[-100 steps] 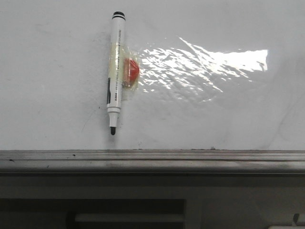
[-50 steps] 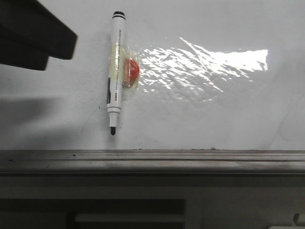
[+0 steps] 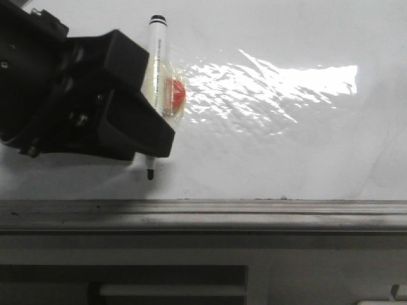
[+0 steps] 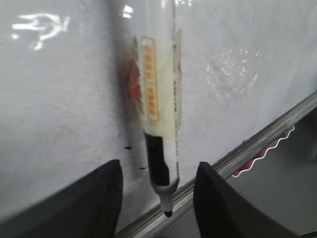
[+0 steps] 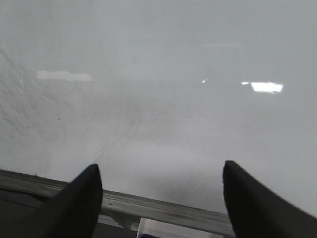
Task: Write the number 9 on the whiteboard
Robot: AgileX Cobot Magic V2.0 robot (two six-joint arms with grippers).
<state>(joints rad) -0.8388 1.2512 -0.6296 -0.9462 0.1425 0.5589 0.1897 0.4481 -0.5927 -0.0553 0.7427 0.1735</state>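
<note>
Marker point(image 3: 156, 38) blocks bd's left; right side free.

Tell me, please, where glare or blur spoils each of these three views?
Front view: a wide rippled glare patch on the whiteboard, right of the marker; the left gripper is dark and close. Left wrist view: the marker is soft, small highlights above it. Right wrist view: hazy, one small bright reflection and fainter ones, the right gripper silhouetted.
</note>
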